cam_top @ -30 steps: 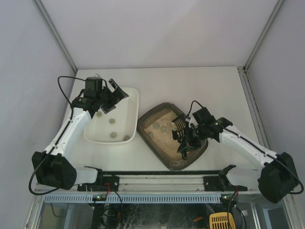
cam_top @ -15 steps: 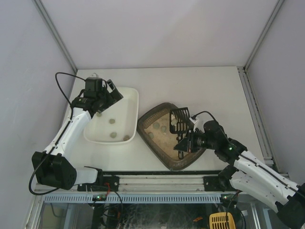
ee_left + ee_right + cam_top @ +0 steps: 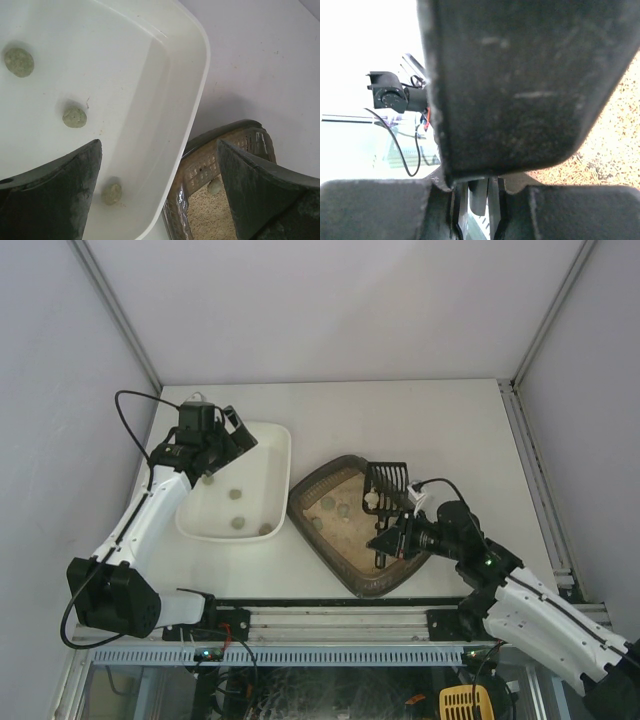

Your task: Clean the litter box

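The litter box (image 3: pixel 372 586), a dark tray of beige litter, sits at the table's centre with a few grey clumps (image 3: pixel 327 504) in the sand. My right gripper (image 3: pixel 392 538) is shut on the handle of a black slotted scoop (image 3: pixel 386 478), held over the box's far right rim with one pale clump (image 3: pixel 371 499) in it. In the right wrist view the scoop handle (image 3: pixel 520 85) fills the frame between my shut right gripper (image 3: pixel 485 195). My left gripper (image 3: pixel 232 440) hangs open and empty over the white tray (image 3: pixel 275 455). The left wrist view shows the open left gripper (image 3: pixel 160 200) above the white tray.
The white tray (image 3: pixel 165 75) lies just left of the litter box, almost touching it, and holds four grey clumps (image 3: pixel 74 117). Side walls close in the table on left and right. A metal rail (image 3: pixel 340 605) runs along the near edge.
The right arm has swung round and carried the scoop up and toward the box's far right rim, a clump now in it. The left gripper shifted slightly, then held still.
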`<action>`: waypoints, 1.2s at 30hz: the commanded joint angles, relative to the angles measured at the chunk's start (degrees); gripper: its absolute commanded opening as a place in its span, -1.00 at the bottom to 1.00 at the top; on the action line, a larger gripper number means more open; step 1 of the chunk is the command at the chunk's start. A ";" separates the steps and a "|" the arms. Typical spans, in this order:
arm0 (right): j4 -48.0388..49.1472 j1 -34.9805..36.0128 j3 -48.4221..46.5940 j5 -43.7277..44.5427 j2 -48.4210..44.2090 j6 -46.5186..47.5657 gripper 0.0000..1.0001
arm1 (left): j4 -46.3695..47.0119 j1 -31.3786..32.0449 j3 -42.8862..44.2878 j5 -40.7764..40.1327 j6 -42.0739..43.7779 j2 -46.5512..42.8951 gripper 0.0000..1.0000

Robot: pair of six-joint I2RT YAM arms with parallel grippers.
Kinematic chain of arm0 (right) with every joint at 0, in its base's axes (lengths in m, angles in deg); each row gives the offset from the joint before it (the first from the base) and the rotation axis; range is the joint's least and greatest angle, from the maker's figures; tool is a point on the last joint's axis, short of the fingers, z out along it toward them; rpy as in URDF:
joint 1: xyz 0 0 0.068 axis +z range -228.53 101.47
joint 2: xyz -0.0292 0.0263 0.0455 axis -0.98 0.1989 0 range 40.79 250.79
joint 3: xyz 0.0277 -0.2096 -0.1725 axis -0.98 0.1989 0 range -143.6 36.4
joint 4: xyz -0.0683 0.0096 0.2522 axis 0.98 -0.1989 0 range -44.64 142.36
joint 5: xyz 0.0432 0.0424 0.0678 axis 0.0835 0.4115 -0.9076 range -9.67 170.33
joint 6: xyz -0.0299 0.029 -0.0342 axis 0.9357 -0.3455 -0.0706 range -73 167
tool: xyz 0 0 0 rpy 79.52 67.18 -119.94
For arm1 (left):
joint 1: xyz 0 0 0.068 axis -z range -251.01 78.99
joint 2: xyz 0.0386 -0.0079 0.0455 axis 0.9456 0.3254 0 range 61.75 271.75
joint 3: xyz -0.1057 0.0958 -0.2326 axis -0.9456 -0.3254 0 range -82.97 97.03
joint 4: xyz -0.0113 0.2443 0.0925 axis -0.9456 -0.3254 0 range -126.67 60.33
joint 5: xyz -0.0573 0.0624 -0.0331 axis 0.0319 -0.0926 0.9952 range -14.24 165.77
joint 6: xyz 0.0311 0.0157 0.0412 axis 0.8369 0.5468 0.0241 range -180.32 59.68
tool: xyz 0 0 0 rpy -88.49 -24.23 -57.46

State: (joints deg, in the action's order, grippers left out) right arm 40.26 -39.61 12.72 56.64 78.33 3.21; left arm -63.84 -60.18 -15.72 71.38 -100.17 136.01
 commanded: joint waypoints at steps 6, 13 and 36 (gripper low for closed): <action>7.88 -5.35 0.44 -4.00 -3.57 -3.16 -1.00 | 2.39 -0.29 -1.06 0.17 1.10 -1.11 0.99; 5.65 -1.94 -2.16 -4.28 -0.50 -1.27 -1.00 | 2.57 -0.29 -1.30 0.17 1.10 -1.31 0.99; 13.25 -4.95 1.32 -6.21 0.50 -8.15 -1.00 | 3.38 -0.31 -2.03 0.12 1.10 -1.57 0.99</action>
State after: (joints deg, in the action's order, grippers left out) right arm 46.67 -40.53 13.13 52.47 81.24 -1.34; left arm -62.68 -60.18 -15.90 71.47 -100.17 136.01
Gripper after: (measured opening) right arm 0.127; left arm 0.996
